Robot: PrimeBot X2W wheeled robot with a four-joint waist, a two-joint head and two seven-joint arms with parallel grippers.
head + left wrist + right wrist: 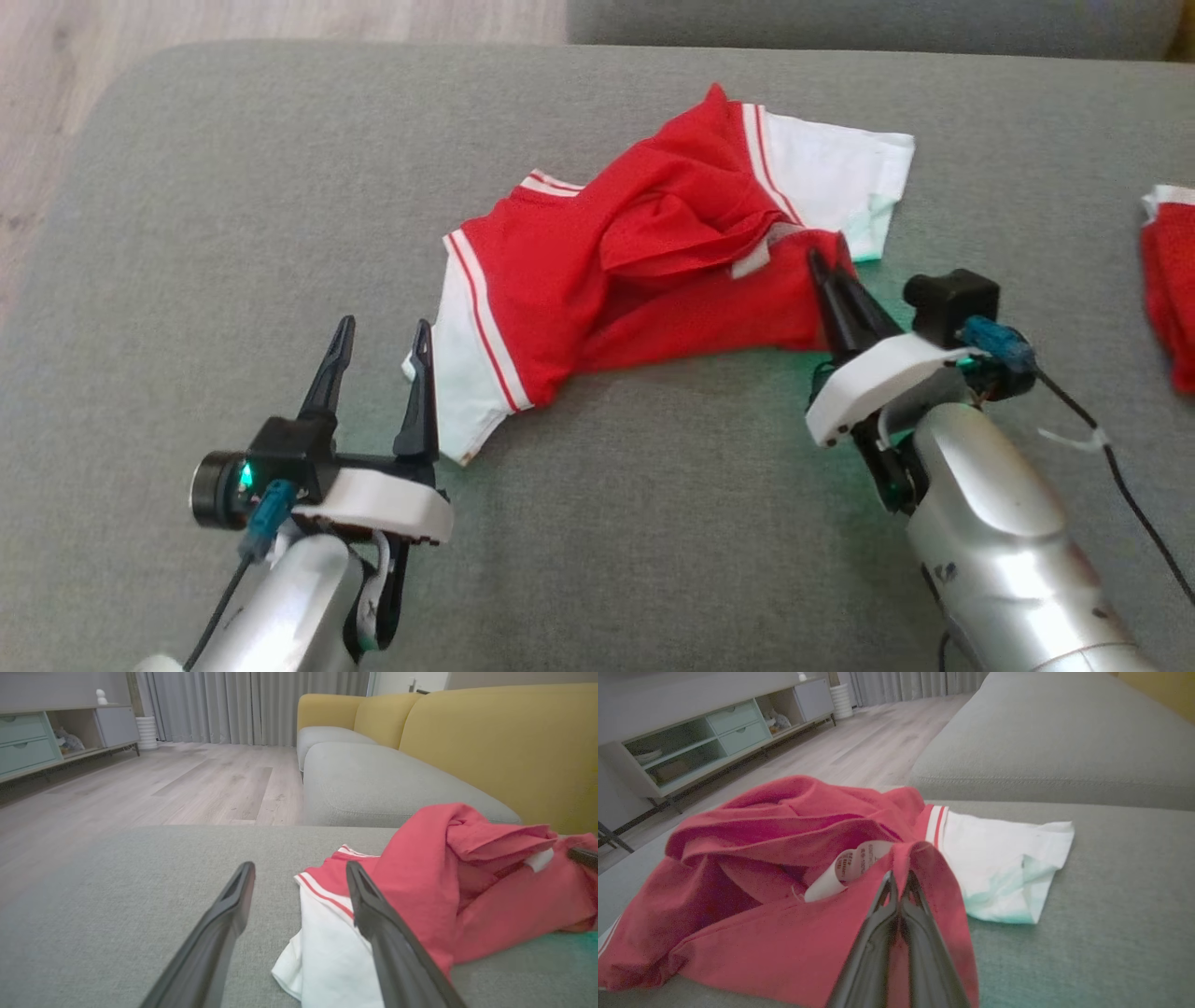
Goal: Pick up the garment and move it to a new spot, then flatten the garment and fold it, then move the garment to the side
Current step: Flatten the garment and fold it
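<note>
A home living room is shown. A sofa with grey seats and yellow backs is set beside a pale wood-plank floor, and long grey curtains are hung down to the floor at the far wall. A low sideboard is stood along one wall, fitted with mint drawers and open shelves on which small items are kept. A small white figure is set on its top, and a ribbed white vessel is placed beside it. A red and white garment is laid on a grey cushion.
</note>
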